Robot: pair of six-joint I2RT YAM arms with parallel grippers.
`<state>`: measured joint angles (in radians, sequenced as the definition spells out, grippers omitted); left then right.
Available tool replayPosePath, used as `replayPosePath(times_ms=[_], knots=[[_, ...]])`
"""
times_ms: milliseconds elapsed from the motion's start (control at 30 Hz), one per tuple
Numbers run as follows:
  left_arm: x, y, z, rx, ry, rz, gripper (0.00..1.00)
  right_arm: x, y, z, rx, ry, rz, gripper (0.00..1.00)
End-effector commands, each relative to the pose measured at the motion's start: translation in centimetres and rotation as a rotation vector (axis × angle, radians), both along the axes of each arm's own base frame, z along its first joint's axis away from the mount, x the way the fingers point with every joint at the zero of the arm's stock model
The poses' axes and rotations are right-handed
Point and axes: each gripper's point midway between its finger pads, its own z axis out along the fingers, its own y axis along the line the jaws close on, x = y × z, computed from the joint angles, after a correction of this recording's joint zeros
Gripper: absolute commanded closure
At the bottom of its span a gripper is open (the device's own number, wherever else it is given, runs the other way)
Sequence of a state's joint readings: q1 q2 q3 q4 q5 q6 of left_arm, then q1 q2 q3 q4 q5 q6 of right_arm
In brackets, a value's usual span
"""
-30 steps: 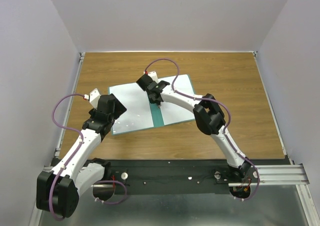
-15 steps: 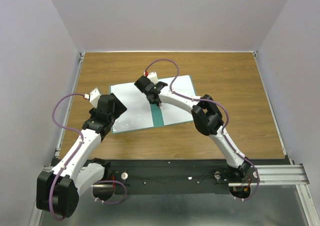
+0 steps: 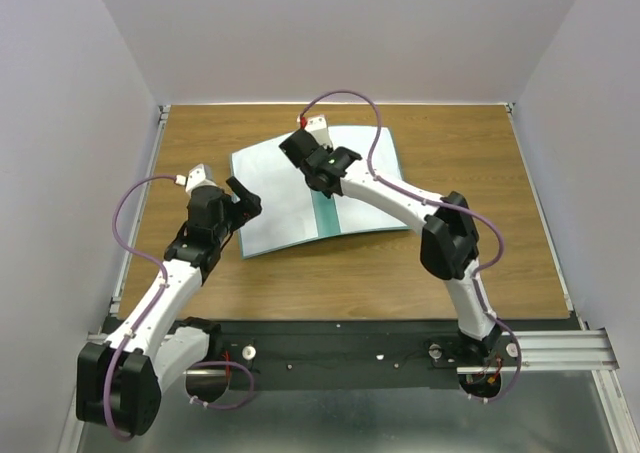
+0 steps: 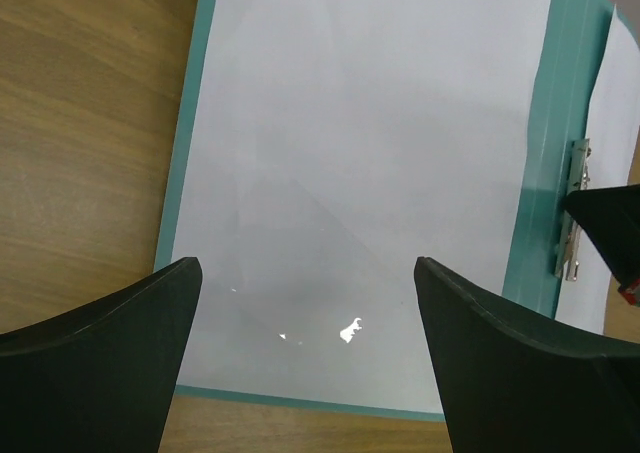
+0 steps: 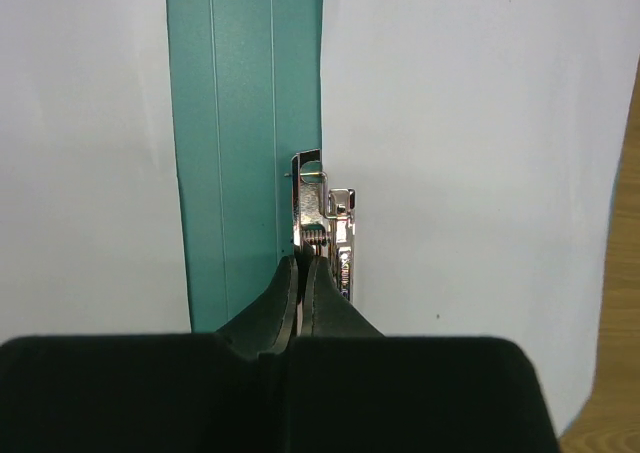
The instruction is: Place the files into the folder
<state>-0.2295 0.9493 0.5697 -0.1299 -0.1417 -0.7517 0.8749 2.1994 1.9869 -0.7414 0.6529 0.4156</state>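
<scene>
The teal-green folder point(image 3: 327, 219) hangs open from my right gripper above the wooden table, one of the white files on each half: the left sheet point(image 3: 275, 198) and the right sheet point(image 3: 365, 185). My right gripper point(image 5: 303, 259) is shut, its tips at the near end of the metal clip point(image 5: 325, 213) on the green spine point(image 5: 245, 143), and they hide that end. My left gripper point(image 4: 308, 265) hangs wide open above the near part of the left sheet point(image 4: 370, 143), which shows glare like a clear leaf. It holds nothing. The clip point(image 4: 572, 213) also shows in the left wrist view.
White walls close off the table point(image 3: 470, 153) on the left, back and right. The black rail point(image 3: 340, 348) carrying both arm bases runs along the near edge. Bare wood lies to the right of the folder and in front of it.
The right gripper has closed at the clip and moved up. The folder has been lifted with it. The left gripper has tilted up, still open.
</scene>
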Motion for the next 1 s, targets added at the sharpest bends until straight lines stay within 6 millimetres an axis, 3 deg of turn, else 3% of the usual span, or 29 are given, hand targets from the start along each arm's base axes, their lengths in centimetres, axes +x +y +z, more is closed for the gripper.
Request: replayPosePath(times_ms=[0,200,267,400,500,733,967], knots=[[1.4,-2.0,3.2,-0.044,-0.154,-0.146,0.03,0.9,-2.3,6.0,0.010,-0.125,-0.021,0.99],[1.7,-1.6,4.8,-0.054,-0.252,-0.200,0.03,1.0,-4.3,9.8,0.099,-0.137,0.003,0.99],[1.2,-2.1,4.6,-0.077,-0.266,-0.258,0.03,1.0,-4.6,10.8,0.126,-0.133,0.032,0.99],[-0.1,-3.6,7.1,-0.110,-0.391,-0.380,0.03,1.3,-6.5,12.1,0.202,-0.119,0.061,0.99],[-0.8,-3.8,7.6,-0.120,-0.421,-0.390,0.03,1.1,-7.1,13.0,0.253,-0.117,0.092,0.99],[-1.8,-5.5,7.7,-0.179,-0.434,-0.498,0.03,0.3,-6.1,14.1,0.346,-0.105,0.164,0.99],[-1.3,-4.0,7.4,-0.151,-0.388,-0.403,0.03,0.6,-6.6,15.6,0.367,-0.135,0.150,0.99]])
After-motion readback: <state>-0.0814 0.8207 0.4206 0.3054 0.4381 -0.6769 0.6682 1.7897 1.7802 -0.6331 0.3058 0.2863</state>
